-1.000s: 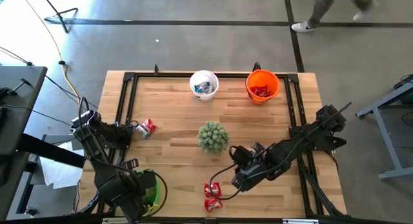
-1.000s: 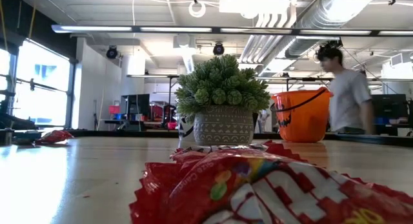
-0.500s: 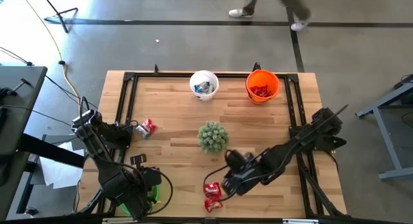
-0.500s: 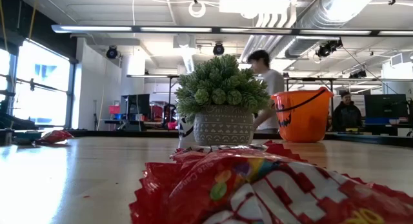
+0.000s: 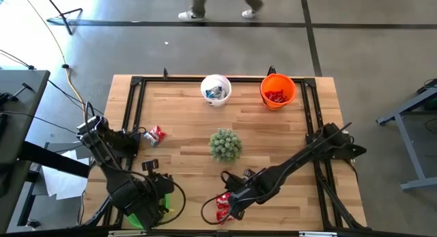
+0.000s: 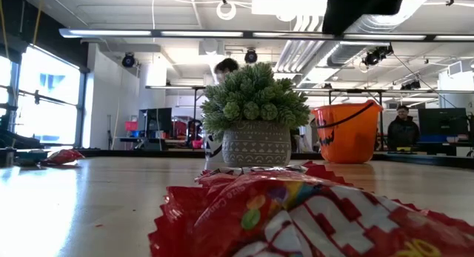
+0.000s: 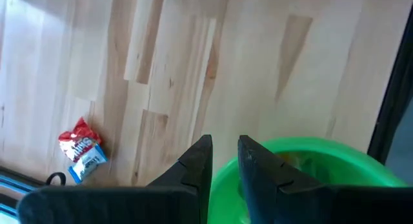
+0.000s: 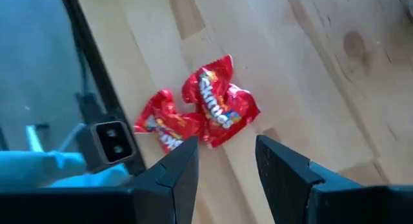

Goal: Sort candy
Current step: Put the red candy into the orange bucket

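table: the wooden table (image 5: 184, 121) carries three buckets along its edges and a plant at its centre; sorting looks partly done.
green bucket: the green bucket (image 7: 303, 179) sits at the near left corner under the left arm; something small lies inside, too blurred to name.
orange bucket: the orange bucket (image 5: 278, 91) at the far edge already holds red candy.
white bucket: the white bucket (image 5: 216, 89), just left of the orange one, holds blue-and-white wrapped candy.
plant: the green spiky plant (image 5: 224, 144) stands between the near loose candy and the far buckets, so a carry to them must go round or over it.
right gripper: the right gripper (image 8: 227, 161) is coming down, still well above the near-edge packets, fingers spread apart, nothing between them.
left gripper: the left gripper (image 7: 224, 161) hangs over the green bucket's rim, fingers drawn narrow with a slim gap, holding nothing visible.
red packets: two red packets (image 8: 205, 112) lie touching each other near the front edge, unsorted.
left-edge candy: a red packet with a blue-and-white wrapper against it (image 5: 155, 135) waits by the left edge, also unsorted.
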Robot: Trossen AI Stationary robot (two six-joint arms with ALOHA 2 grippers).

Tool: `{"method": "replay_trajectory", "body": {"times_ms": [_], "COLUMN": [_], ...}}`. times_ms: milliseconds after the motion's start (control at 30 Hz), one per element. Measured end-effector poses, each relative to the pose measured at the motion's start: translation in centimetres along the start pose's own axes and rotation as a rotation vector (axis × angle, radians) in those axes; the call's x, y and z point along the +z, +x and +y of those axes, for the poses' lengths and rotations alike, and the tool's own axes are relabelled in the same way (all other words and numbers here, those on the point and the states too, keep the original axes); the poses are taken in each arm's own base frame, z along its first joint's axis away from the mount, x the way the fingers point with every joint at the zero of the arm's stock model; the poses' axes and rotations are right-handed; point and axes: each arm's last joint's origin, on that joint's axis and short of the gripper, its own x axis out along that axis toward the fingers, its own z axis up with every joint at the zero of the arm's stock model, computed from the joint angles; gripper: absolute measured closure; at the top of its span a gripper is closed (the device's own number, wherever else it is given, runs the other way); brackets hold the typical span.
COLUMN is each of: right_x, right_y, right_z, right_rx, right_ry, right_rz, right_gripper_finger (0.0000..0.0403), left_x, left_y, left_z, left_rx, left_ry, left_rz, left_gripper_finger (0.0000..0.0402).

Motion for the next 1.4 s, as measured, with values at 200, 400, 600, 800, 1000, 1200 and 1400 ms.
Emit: {"method": "replay_trajectory", "body": {"times_ms": [200, 400, 600, 800, 1000, 1200, 1400], "right_x": [0.3, 0.4, 0.9, 1.4, 1.4, 1.5, 1.8], "right_y": [3.4, 7.3, 9.2, 9.3, 9.3, 9.3, 9.2], "right_z": [-0.7, -1.0, -0.8, -0.4, -0.4, -0.2, 0.3], "right_rx": [-0.045, -0.030, 0.063, 0.116, 0.121, 0.167, 0.289], "right_ry": [-0.003, 0.023, 0.017, 0.033, -0.003, -0.276, -0.468], "right_rz": [0.074, 0.158, 0.187, 0.152, 0.149, 0.130, 0.133], "right_gripper_finger": [0.0253, 0.0253, 0.0253, 0.0253, 0.0253, 0.0253, 0.0253], "left_x": [0.6, 0.6, 0.3, 0.1, -0.1, -0.3, -0.4], "left_y": [0.3, 0.2, 0.1, 0.0, -0.1, -0.2, -0.3], "left_z": [0.4, 0.4, 0.2, 0.0, -0.1, -0.2, -0.3], "left_rx": [0.013, 0.016, 0.012, 0.007, 0.005, 0.001, -0.003], "left_ry": [-0.057, -0.117, -0.148, -0.157, -0.162, -0.143, -0.147], "left_rz": [-0.008, -0.015, -0.020, -0.022, -0.023, -0.024, -0.018], "left_gripper_finger": [0.0339, 0.0339, 0.0339, 0.0339, 0.0339, 0.0339, 0.0339]}}
